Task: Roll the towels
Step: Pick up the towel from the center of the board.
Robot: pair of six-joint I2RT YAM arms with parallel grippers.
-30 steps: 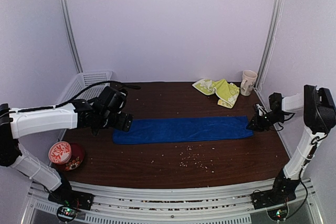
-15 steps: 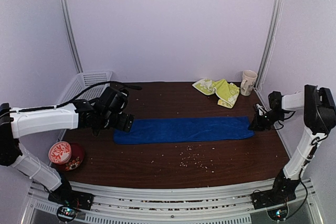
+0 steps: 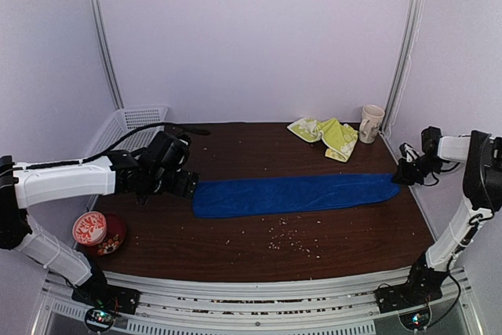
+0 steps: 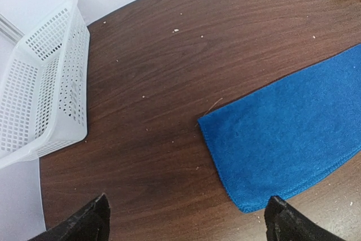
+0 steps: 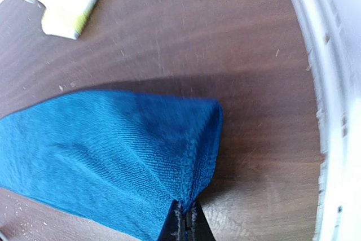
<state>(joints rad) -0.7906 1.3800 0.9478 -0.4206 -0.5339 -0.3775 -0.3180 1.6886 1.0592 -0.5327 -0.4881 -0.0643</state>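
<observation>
Pinching the right end of the blue towel [image 3: 294,194], the right end effector [image 3: 401,172] is clamped shut and sits farther right than a second ago. The towel has slid along the desk [image 3: 235,249], clear of the left end effector [image 3: 180,181], which is wide open and empty. Two towels: the yellow-green towel [image 3: 329,135] lies beside one mug [image 3: 371,123].

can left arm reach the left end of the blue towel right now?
Probably yes. The left gripper is open just left of the towel, with only bare table between them. The right gripper pinches the other end, so it could shift.
</observation>
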